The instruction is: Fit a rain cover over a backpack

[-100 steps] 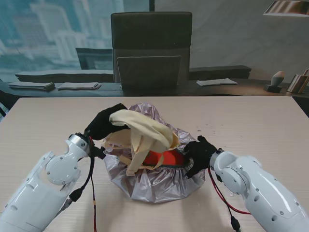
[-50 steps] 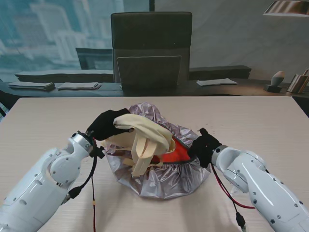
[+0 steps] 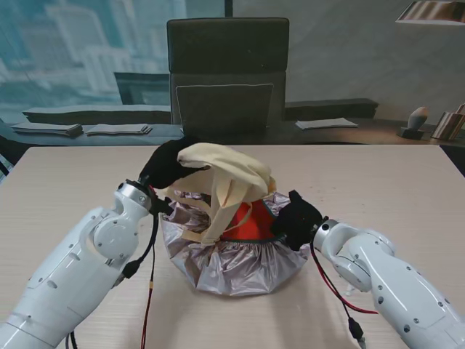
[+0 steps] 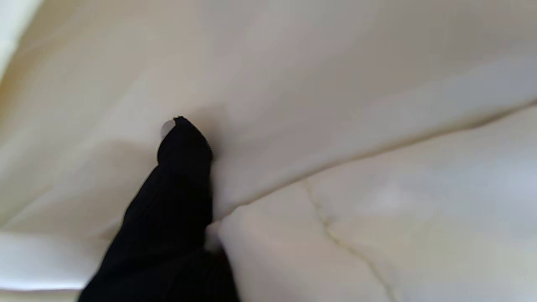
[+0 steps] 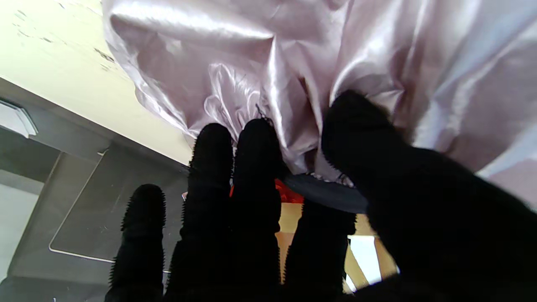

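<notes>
A cream backpack [image 3: 225, 174] with hanging straps is held up over the middle of the table. My left hand [image 3: 168, 166] is shut on its top left part; in the left wrist view one black finger [image 4: 180, 176] presses into the cream fabric [image 4: 335, 126]. A silver rain cover [image 3: 232, 265] bunches around the pack's lower half, with red lining [image 3: 247, 222] showing inside. My right hand [image 3: 296, 218] is shut on the cover's dark elastic rim at the right; the right wrist view shows the fingers [image 5: 256, 167] pinching the silver cloth [image 5: 260, 71].
The light wood table [image 3: 392, 182] spreads all round the bundle. A dark office chair [image 3: 227, 73] stands behind the far edge. Red and black cables [image 3: 149, 291] hang from both forearms near the table's front.
My left hand has lifted the backpack up and farther from me, standing it more upright. The right hand has just closed on the cover's rim at the pack's right side.
</notes>
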